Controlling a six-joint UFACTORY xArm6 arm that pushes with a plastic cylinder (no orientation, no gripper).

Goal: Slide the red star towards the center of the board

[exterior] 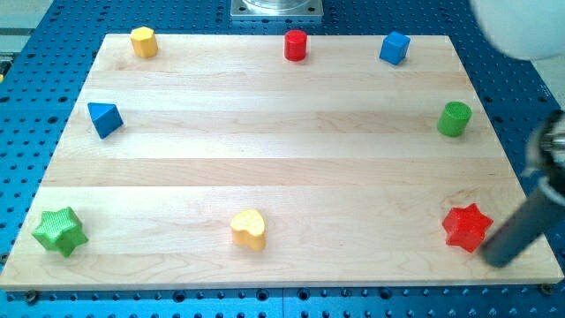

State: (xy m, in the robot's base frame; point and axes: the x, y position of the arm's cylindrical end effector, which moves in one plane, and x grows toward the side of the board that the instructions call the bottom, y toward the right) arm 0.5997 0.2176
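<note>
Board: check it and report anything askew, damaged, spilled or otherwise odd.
Nothing stands out. All eight blocks sit flat near the board's edges, none tipped or broken. My tip rests just to the view's right of the red star, at the board's lower right corner.

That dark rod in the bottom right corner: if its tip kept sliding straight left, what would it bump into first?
My tip sits just right of the red star, so it would probably meet that first, though it lies slightly lower in view and might only clip it.
</note>
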